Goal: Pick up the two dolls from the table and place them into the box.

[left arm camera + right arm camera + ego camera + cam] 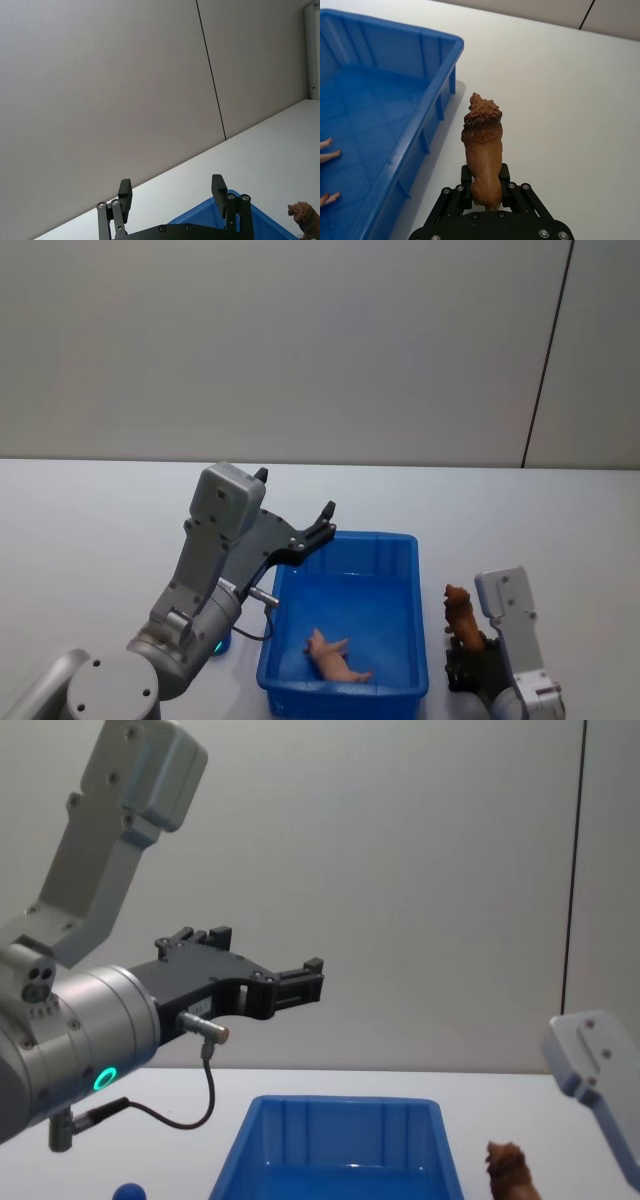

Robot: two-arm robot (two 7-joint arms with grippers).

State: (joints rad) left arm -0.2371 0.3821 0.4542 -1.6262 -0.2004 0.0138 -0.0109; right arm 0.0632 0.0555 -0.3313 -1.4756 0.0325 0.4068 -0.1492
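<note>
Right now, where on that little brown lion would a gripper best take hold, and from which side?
Probably the lion figurine's smooth, narrow hind body, from the tail end, a finger on each flank: the maned head is wider and lumpy. The right gripper holds it so beside the blue box; the left gripper hangs open near its left rim.

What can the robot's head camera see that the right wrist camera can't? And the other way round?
The head view adds the left gripper, open and raised by the left rim of the box. The right wrist view adds a close look at the right gripper, its fingers shut on the brown doll. Both show the blue box, the brown doll beside it, and the pink doll lying inside; the wrist view catches just its legs.
</note>
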